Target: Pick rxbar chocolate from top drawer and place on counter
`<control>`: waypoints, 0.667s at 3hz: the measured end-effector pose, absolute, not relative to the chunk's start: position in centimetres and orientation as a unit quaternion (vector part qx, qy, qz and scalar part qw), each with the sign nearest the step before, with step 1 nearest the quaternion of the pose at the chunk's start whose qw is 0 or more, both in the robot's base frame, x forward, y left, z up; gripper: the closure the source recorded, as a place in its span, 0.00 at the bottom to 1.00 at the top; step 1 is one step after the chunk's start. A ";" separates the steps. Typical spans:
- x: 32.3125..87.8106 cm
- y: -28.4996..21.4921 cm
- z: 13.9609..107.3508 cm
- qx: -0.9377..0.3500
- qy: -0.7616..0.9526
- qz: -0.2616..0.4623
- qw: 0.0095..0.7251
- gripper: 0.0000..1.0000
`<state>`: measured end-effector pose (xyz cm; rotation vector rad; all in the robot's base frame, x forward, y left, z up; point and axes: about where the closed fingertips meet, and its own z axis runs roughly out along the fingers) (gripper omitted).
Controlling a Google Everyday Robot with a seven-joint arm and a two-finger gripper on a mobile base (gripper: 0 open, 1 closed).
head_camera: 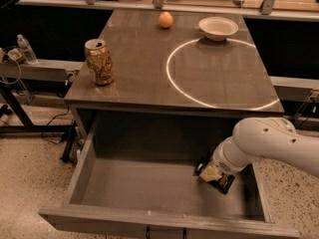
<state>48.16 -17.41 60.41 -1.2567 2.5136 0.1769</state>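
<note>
Black rxbar chocolate [226, 183] in top drawer [124, 217], long axis diagonal; tool [211, 173] at it, grip unclear.

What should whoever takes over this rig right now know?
Gripper: down in the drawer, right side, at the rxbar; whether it has the rxbar is unclear.
Rxbar: inside the drawer, partly hidden by the gripper.
Counter: holds can, orange, bowl; no rxbar.
Done: drawer open, gripper at the rxbar.
Left: lift the rxbar, set it on the counter.

Counter [149, 83]: can [99, 62], orange [166, 20], bowl [218, 28]; hand [212, 173] in drawer [144, 189]
</note>
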 end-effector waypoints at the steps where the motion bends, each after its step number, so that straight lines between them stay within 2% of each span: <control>1: 48.0 -19.1 64.8 -0.425 0.883 0.064 0.190 1.00; 2: 47.2 -22.1 73.0 -0.412 0.882 0.060 0.222 1.00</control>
